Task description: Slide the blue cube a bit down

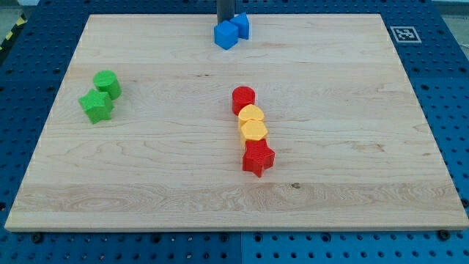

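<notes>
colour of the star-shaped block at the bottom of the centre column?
Red star block, clearest in the camera view.

On the left I see two green blocks [101, 96] touching. In the middle, a red cylinder [243, 97], two yellow blocks [253, 123] and a red star [258, 158] form a line on the wooden board [366, 183].

A pale wooden tabletop [146, 176] with fine grain lines and a smooth, matt finish was seen. It was surrounded by a blue perforated base [447, 88], apparently painted metal. The blue cube [226, 35], green blocks [96, 105], red blocks [258, 158] and yellow blocks [253, 130] appeared as smooth, matt, uniformly coloured pieces, of a material that could not be told. The rod [226, 10] looked dark and dull.
</notes>
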